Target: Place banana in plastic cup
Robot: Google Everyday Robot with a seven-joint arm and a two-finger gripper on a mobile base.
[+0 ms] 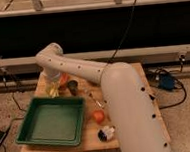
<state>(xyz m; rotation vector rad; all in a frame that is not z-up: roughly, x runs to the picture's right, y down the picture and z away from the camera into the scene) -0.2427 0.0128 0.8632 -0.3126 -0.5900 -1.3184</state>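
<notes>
arm: white robot arm [96, 73] reaches from lower right across the wooden table [122, 73] to its far left corner, elbow high, wrist bent down.
gripper: gripper [52, 85] points down over the table's left edge, just behind the green tray [52, 122]. Pincer narrow, closed on the banana.
banana: banana [52, 89] shows as a pale yellow shape hanging under the wrist, held in the pincer, above the table near the tray's back rim. Exact tilt hard to make out.
plastic cup: not identifiable here; the arm covers much of the table's middle. No light green cup seen.
dark cup: dark grey cup [72, 86] stands just right of the gripper, upright. Not the target.
orange item: orange shape [62, 79] just beside the wrist, partly hidden, likely a bowl.
other stuff: orange fruit [98, 116] near the front edge, right of the tray; white-and-dark object [106, 133] in front of it.
step in hand: carry phase, I judge: banana gripped and lifted, not yet in any cup.
next move: find the light green cup, bring the banana over its mouth, lower one end in, then release. Must avoid the dark grey cup close by.
risk: banana is longer than a small cup, may tip it or fall out.
</notes>
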